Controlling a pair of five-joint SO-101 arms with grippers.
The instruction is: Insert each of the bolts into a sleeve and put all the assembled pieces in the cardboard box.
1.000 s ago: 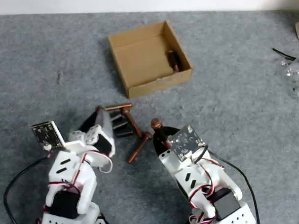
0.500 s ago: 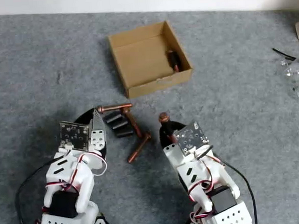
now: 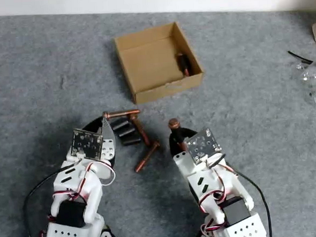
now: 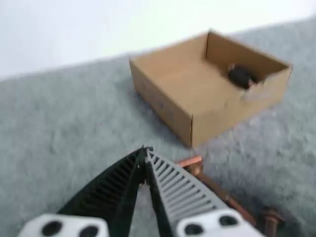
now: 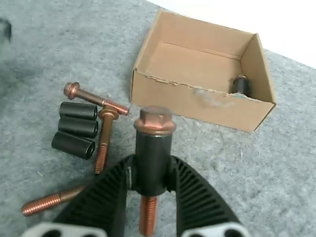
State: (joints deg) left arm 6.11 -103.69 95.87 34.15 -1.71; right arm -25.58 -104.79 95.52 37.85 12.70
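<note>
L gripper (image 4: 144, 154): jaws shut tip to tip, nothing held. Vs 1 s ago its wrist has swung round; tip now just beside head of far loose bolt (image 3: 121, 114), near 3 black sleeves (image 3: 125, 131). R gripper (image 5: 150, 170): clamped on upright bolt-in-sleeve piece (image 5: 153, 143), barely shifted. Beyond: cardboard box (image 3: 164, 88), 1 assembled piece (image 3: 182, 63) inside, unchanged.

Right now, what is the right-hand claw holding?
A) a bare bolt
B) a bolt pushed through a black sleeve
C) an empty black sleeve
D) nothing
B: the right gripper is clamped on a black sleeve, and a copper bolt runs through it, head above, thread below.
</note>
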